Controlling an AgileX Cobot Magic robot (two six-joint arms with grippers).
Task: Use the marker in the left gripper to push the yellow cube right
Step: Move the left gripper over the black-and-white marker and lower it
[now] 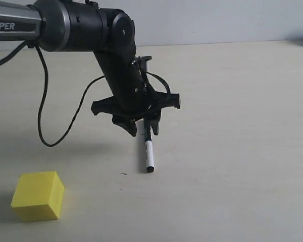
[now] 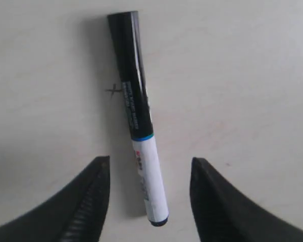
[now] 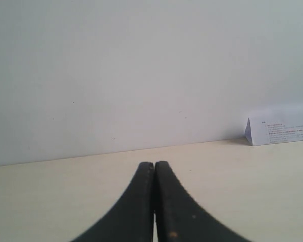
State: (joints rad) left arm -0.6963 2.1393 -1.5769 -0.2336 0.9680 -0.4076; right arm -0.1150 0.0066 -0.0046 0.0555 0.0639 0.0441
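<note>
The marker (image 1: 148, 154) lies flat on the pale table, its black cap end under my left gripper (image 1: 144, 132) and its small black end toward the front. In the left wrist view the marker (image 2: 139, 111) rests loose between the two black fingers, touching neither. My left gripper (image 2: 150, 161) is open and hangs just above the table. The yellow cube (image 1: 38, 195) stands at the front left, well apart from the marker and the gripper. My right gripper (image 3: 154, 164) is shut on nothing, pointing at a white wall, and is absent from the exterior view.
A black cable (image 1: 43, 101) loops down from the left arm to the table. A small dark mark (image 1: 123, 174) sits on the table left of the marker's end. A white printed card (image 3: 280, 132) stands by the wall.
</note>
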